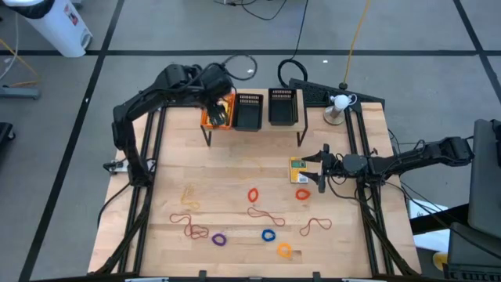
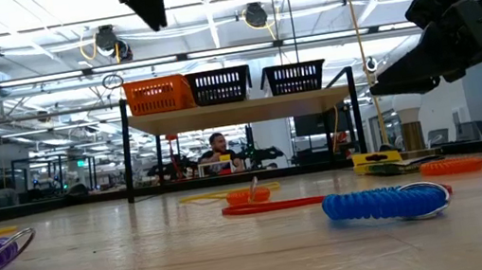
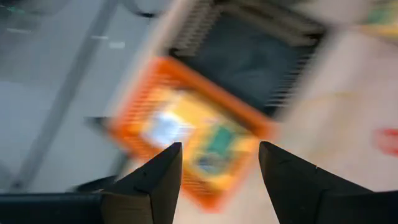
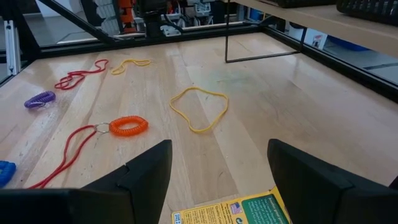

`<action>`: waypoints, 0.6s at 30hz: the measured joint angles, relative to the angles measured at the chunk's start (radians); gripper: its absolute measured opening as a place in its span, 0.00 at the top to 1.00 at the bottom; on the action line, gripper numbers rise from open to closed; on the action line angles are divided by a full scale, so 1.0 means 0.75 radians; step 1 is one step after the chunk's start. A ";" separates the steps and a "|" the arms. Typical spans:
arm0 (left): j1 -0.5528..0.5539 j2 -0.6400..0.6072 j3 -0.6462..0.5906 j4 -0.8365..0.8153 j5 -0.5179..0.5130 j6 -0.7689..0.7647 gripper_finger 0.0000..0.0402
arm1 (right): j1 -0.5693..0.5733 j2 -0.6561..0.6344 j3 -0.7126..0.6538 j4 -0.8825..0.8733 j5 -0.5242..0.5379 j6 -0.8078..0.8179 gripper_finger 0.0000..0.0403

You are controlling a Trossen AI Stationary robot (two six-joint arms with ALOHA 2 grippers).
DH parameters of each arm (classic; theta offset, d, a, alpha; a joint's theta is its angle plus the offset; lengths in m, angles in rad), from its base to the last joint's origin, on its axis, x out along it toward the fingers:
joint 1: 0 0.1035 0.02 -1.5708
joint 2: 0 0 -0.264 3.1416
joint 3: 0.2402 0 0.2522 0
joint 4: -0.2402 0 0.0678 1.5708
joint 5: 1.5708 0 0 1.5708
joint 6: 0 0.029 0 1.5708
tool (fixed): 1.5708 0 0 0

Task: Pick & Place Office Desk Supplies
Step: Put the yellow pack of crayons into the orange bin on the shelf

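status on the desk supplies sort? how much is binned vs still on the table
Done: packets already lie in the orange tray, with the open left gripper above it. In hand: nothing gripped; the open right gripper hovers over a packet on the table. Left: that packet, the rubber bands such as the yellow one, and the coil rings, e.g. blue. The black trays look empty.

Grey taped floor [image 1: 117,31], bright ceiling lights [image 2: 33,22]

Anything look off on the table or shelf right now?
Nothing stands out. Rings and rubber bands lie scattered flat on the table, one packet sits by the open right claw; the open left claw hovers over the orange tray.
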 joint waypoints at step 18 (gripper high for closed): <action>-0.809 0.016 -0.648 0.853 -0.417 -0.162 0.47 | 0.079 -0.002 0.020 -0.063 0.082 0.012 0.37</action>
